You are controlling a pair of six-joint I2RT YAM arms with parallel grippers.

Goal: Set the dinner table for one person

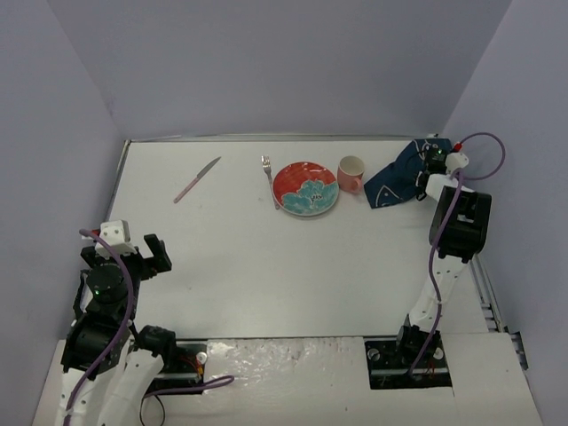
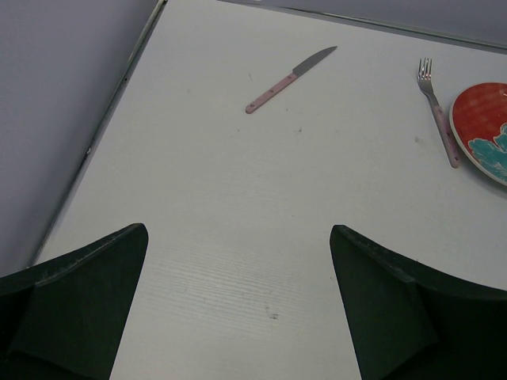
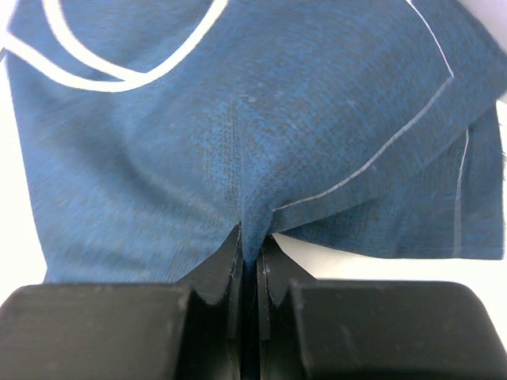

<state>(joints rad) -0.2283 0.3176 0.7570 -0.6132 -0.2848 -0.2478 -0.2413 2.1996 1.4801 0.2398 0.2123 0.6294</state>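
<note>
- The right gripper (image 3: 249, 237) is pinched tight on a narrow ridge of the navy blue cloth placemat with white line drawing (image 3: 238, 119). So little fabric sits between the jaws that a quick pull could probably slide the cloth free.
- The placemat lies rumpled and folded over itself at the far right corner of the large matte white rectangular dinner table (image 1: 266, 257). Lifted by one pinch, it may hang doubled and land creased rather than flat.
- The small pink ceramic mug (image 1: 351, 173) stands just beside the placemat's left corner; whether they touch cannot be told. Dragging the cloth leftward could catch the mug and tip it or shove it.
- The round red plate with a teal flower pattern (image 1: 305, 189) sits on the bare tabletop at the far middle, just left of the mug. A mat swept towards that spot could bunch against the rim or nudge the plate.
- The metal fork with a pink handle (image 2: 438, 107) lies close along the plate's left edge, so any shove of the plate would likely skew it.
- The left gripper (image 2: 238, 233) is spread wide with nothing in it, over the near left of the table. The thin knife with a pink handle (image 2: 289, 81) lies flat, well apart from it, at the far left; fingers coming down on so low a piece may scrape the tabletop or flick it away.
- If both arms work towards the middle at once, they could foul each other.
</note>
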